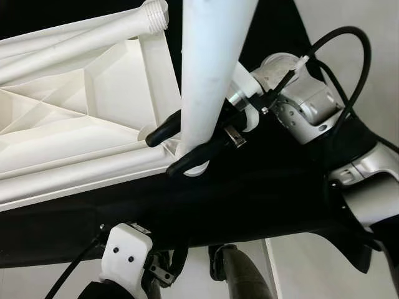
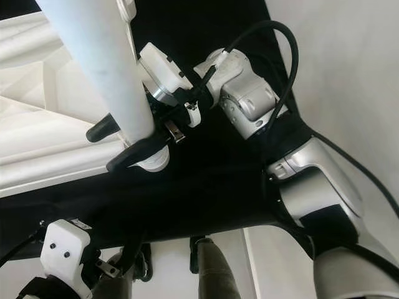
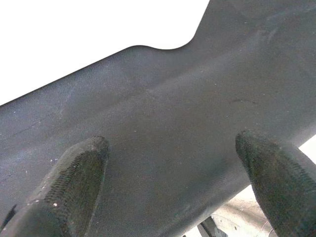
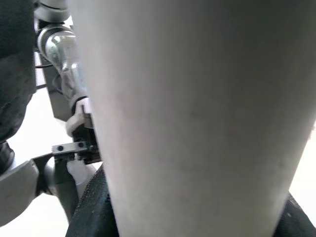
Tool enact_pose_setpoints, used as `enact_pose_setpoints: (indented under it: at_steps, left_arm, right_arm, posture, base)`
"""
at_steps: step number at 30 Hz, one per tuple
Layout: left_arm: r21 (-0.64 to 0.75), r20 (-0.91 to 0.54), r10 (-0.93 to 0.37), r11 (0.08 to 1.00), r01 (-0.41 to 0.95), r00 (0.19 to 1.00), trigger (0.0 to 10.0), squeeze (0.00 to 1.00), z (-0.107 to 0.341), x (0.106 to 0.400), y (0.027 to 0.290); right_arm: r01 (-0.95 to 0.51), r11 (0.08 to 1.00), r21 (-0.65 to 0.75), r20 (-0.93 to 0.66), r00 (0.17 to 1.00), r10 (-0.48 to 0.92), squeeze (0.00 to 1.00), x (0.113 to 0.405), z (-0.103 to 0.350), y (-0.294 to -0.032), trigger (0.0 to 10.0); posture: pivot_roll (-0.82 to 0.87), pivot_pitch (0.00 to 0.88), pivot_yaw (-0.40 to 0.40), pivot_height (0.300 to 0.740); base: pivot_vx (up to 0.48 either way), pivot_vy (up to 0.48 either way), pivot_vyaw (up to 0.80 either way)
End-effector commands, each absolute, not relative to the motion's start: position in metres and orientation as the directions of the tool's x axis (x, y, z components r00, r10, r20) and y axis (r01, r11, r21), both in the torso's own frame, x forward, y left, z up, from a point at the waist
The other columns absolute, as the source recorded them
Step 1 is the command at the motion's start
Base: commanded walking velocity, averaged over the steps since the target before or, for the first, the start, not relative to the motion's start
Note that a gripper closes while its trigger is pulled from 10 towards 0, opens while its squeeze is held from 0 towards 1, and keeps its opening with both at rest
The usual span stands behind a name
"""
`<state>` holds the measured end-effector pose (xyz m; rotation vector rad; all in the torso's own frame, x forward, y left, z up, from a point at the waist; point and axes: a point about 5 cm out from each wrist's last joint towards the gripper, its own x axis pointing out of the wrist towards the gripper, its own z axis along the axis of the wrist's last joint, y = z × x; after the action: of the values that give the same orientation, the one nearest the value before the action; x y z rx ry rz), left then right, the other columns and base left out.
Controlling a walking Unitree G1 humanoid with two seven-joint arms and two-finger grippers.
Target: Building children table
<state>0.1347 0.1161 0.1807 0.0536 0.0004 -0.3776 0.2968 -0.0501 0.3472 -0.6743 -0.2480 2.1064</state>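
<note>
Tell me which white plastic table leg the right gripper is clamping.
The upright white plastic leg at the tabletop's corner, held in the right gripper; the other leg lies flat, threaded end free.

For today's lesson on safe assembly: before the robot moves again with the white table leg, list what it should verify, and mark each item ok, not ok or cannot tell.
1. Right gripper closed around the table leg: ok.
2. Leg's lower end at the corner socket of the upturned tabletop: ok.
3. Leg fully seated in the socket: cannot tell.
4. Left gripper open, holding nothing, above the black cloth: ok.
5. Second leg lying on the tabletop, out of the way: ok.
</note>
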Motion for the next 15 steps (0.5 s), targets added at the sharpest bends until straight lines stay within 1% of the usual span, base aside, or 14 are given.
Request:
enact_pose_setpoints:
  at_steps: [1, 15]
  left_arm:
    - [0.044, -0.063, -0.361, 0.931, 0.364, 0.931, 10.0, 0.0, 0.1718, 0.1329, 0.1163]
    - [0.041, -0.056, -0.355, 0.933, 0.358, 0.933, 10.0, 0.0, 0.1719, 0.134, 0.1152]
  right_arm:
    - [-0.714, -0.658, -0.237, -0.47, -0.509, 0.721, 0.0, 0.2968, 0.3088, -0.0501, 10.0]
    - [-0.697, -0.703, -0.142, -0.526, -0.548, 0.65, 0.0, 0.287, 0.3027, -0.0583, 10.0]
  posture:
    - [0.07, 0.486, -0.011, 0.74]
    - [0.06, 0.487, -0.026, 0.74]
  base:
    - [0.0, 0.0, 0.0]
    - [0.0, 0.0, 0.0]
